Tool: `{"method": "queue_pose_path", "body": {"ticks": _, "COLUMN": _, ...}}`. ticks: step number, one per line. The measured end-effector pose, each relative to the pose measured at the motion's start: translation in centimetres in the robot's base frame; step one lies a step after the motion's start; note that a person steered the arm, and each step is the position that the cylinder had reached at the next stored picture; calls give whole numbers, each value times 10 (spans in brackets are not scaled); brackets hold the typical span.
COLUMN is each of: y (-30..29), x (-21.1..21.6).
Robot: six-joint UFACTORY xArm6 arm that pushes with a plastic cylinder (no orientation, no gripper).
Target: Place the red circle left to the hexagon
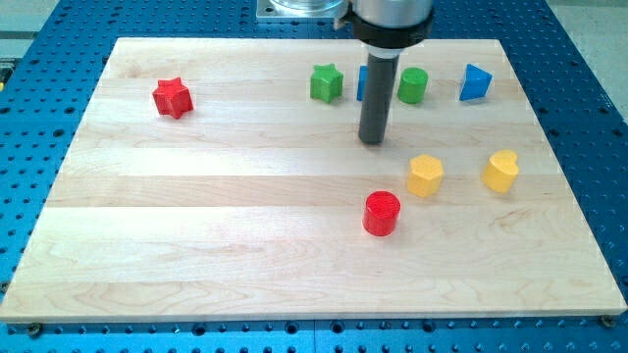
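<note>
Fingers? None on show: just my tip (373,140), rod upright, planted on the desk (196,226) above the red circle (382,213), well apart. Yellow hexagon (425,176) sits just up-right of that circle.

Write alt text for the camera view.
My tip rests on a wooden board, above the red circle and up-left of the yellow hexagon. A yellow heart sits right; stars and other blocks line the top.

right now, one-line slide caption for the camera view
My tip rests on the board behind the red circle, which sits lower left of the yellow hexagon.
</note>
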State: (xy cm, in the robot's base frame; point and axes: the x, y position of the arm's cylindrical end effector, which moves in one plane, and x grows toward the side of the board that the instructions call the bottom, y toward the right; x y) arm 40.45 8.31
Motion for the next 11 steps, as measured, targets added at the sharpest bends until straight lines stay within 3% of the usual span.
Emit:
{"method": "queue_pose_path", "body": {"ticks": 3, "y": -83, "x": 148}}
{"method": "queue_pose_path", "body": {"ticks": 4, "y": -21, "x": 163}}
{"method": "queue_pose_path", "body": {"ticks": 6, "y": -34, "x": 119}}
{"method": "queue_pose_path", "body": {"ticks": 8, "y": -13, "x": 136}}
{"method": "queue_pose_path", "body": {"ticks": 9, "y": 8, "x": 123}}
{"method": "queue_pose_path", "body": {"ticks": 11, "y": -20, "x": 114}}
